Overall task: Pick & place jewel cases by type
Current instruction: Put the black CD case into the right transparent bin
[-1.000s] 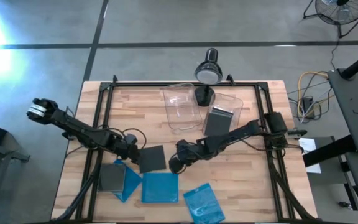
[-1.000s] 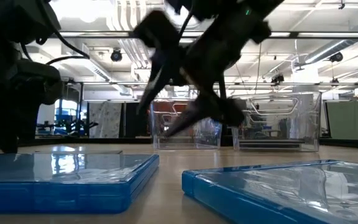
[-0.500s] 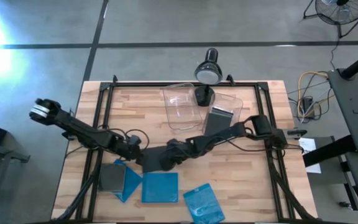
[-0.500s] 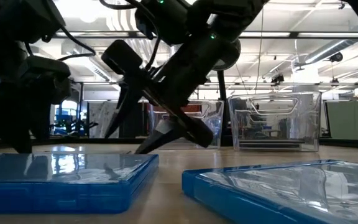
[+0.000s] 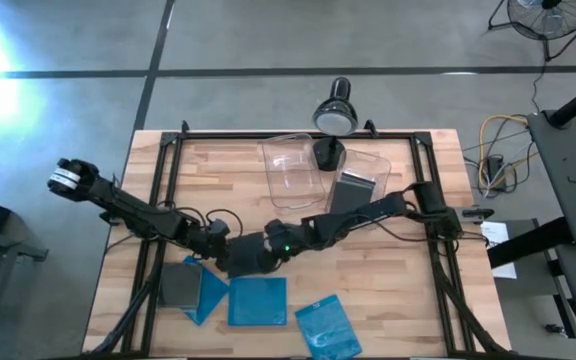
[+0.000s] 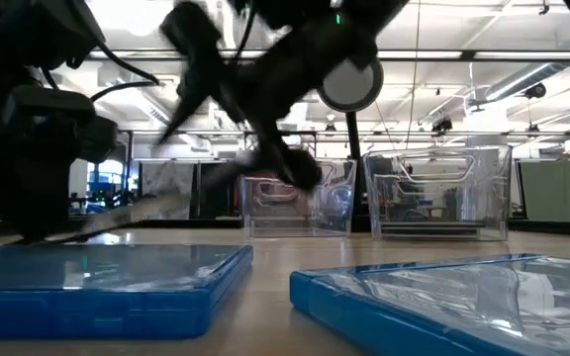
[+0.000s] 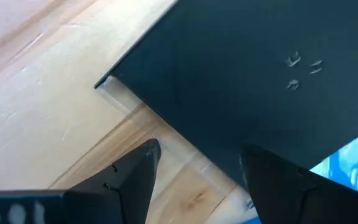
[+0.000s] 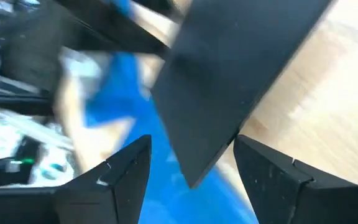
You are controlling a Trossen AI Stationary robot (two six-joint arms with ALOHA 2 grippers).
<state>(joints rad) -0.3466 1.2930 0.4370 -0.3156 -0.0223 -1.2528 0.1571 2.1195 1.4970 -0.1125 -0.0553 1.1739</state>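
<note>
Black jewel case (image 5: 245, 255) sits mid-table between both my grippers, one edge tilted up. Right gripper (image 5: 264, 257) jaws apart, straddling its edge; left gripper (image 5: 218, 240) jaws apart beside it, not clamped. One dark case (image 5: 353, 192) in right bin (image 5: 380, 163). Blue cases (image 5: 258, 301) unsorted at front. Most work left, I judge.

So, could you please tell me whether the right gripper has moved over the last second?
Yes. In the high view the right gripper has travelled toward the table's left side, away from the clear bins, and now sits over the dark jewel case.
</note>
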